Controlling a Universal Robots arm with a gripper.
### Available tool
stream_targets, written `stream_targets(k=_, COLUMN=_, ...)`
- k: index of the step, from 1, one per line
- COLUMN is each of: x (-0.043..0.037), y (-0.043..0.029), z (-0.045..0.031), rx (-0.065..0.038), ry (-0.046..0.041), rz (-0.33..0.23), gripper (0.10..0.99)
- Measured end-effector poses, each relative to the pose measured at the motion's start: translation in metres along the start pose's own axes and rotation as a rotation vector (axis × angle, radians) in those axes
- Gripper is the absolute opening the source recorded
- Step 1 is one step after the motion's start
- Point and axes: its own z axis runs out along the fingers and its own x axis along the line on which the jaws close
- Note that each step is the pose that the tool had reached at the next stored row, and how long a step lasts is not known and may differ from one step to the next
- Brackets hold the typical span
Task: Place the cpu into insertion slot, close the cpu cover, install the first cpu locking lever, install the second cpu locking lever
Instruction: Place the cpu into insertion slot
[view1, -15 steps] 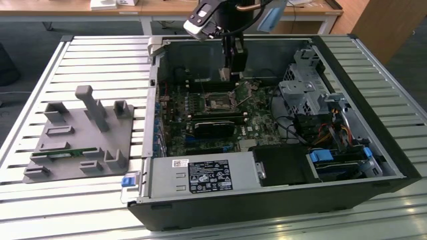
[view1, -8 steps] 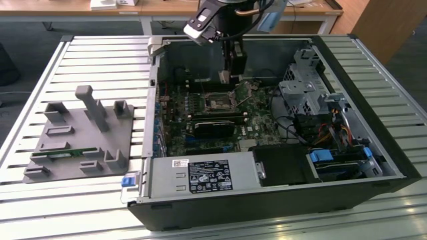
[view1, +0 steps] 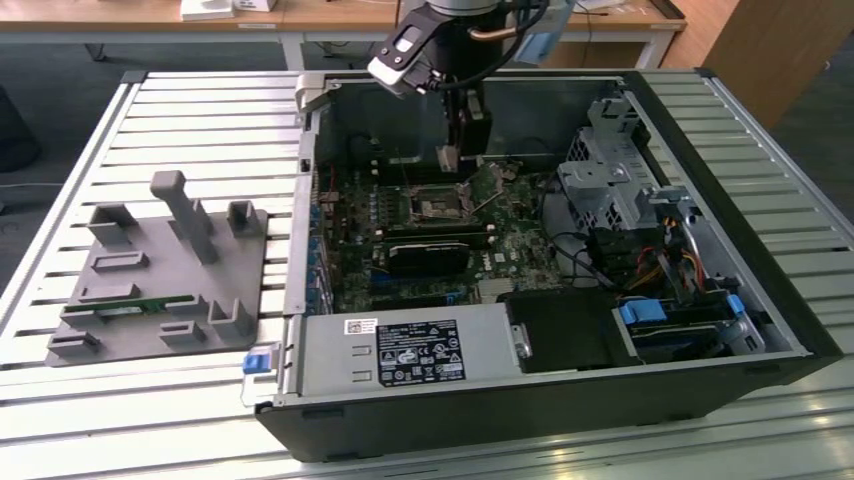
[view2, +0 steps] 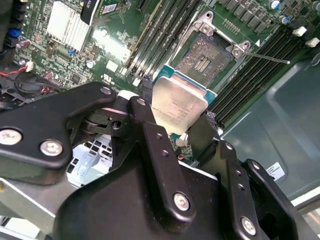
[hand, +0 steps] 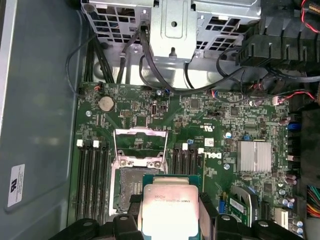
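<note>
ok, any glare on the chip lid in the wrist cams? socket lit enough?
Second wrist view: the square silver-grey cpu, held in the black gripper, shows a broad pale sheen, no hard hotspot. First wrist view: same soft sheen; the square black insertion slot is evenly lit. Exterior view: the slot sits dim.

1. The cpu (view2: 179, 102) is a small flat square chip with a dull silver-grey top on a green-edged base. It is clamped at two opposite edges in the gripper (view2: 176, 117) and hangs over the board, close to the slot but not in it.
2. The slot (view2: 204, 56) is a square dark socket with a silver rim, set in the green board between banks of long black memory slots. It is bare (its contact field shows).
3. The cover (hand: 140, 132) is a thin silver frame with a square window, swung open off the slot.
4. One lever (view2: 267, 58), a thin silver rod, slants away from the slot's corner.
</note>
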Motion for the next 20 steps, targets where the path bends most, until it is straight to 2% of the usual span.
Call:
stream_targets(k=11, x=0.0004, y=-0.0008, z=0.0068, rx=0.000, ry=0.0000, rz=0.000, gripper=0.533)
stream_targets(k=20, x=0.0038, y=-0.0020, z=0.0191, rx=0.004, ry=-0.0008, rz=0.000, gripper=0.533)
